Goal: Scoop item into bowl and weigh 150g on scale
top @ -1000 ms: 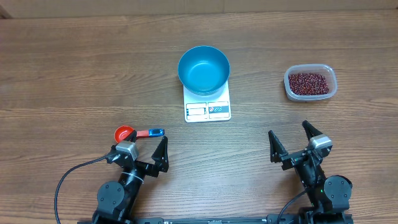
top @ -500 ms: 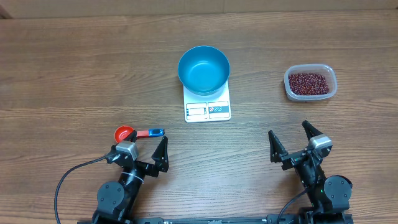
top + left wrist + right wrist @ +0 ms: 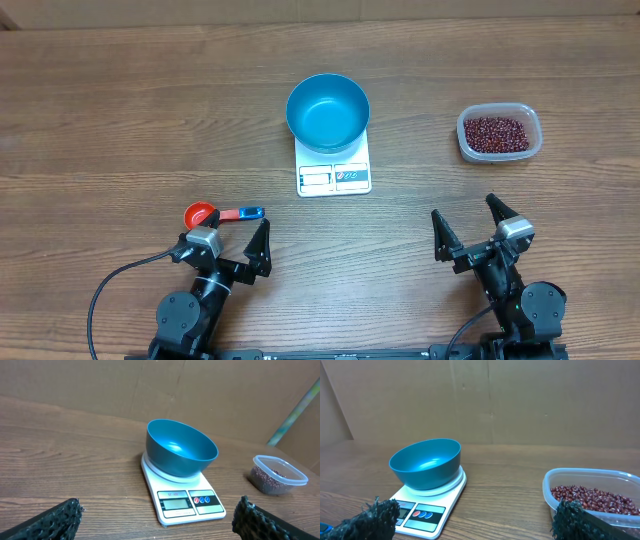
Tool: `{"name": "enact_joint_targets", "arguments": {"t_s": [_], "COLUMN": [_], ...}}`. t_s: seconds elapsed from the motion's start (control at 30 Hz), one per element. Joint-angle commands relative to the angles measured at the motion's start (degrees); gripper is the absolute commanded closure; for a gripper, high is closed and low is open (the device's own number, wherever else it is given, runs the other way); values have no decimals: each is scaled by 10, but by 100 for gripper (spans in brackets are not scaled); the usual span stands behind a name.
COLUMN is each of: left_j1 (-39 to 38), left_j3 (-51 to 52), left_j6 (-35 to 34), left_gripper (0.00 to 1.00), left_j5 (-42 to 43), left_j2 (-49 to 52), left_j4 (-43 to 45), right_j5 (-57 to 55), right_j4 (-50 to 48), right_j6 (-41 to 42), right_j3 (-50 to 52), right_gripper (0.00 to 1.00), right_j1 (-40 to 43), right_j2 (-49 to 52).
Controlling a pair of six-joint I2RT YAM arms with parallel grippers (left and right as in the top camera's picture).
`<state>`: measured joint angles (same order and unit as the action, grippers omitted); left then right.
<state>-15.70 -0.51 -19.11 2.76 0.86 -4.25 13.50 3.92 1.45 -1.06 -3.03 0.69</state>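
Nearest the camera side, both pincers stand short of the scale (image 3: 334, 177). The left gripper (image 3: 225, 232) is to its left and the right gripper (image 3: 463, 210) to its right, each spread wide and holding nothing. A red scoop (image 3: 215, 213) lies just ahead of the left gripper. The bowl (image 3: 327, 110) sits empty on the scale's far part. The beans (image 3: 495, 133) lie in a clear tub (image 3: 533, 145), well right of the scale.

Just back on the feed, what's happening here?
Nothing is being handled yet. The left gripper and right gripper sit open and empty at the near edge of the table. The blue bowl stands empty on the scale. The beans are in the clear tub off to the right, and the red scoop lies beside the left gripper.
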Motion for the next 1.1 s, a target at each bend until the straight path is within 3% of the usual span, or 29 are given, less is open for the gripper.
{"name": "enact_joint_targets", "arguments": {"t_s": [0.0,0.73,0.9,1.07], "left_j1": [3,3,3,3], "left_j3": [2,2,1,-36], "left_j6": [13,7,-34,-56], "left_gripper": [0,0,0,0], "left_j5": [-4,-13,9,11], "left_j2": [-2,-2,-2,0], "left_j4": [-1,-1,-1,-66], "right_j5": [-4,-4,-4,-4], "right_j4": [-3,-3,-3,-3], "right_j6": [-2,-2,-2,-2], "right_j3": [6,6,6,6], "right_gripper": [0,0,0,0], "right_j1": [2,2,2,2], "right_j2": [-5,-5,-5,-5]}}
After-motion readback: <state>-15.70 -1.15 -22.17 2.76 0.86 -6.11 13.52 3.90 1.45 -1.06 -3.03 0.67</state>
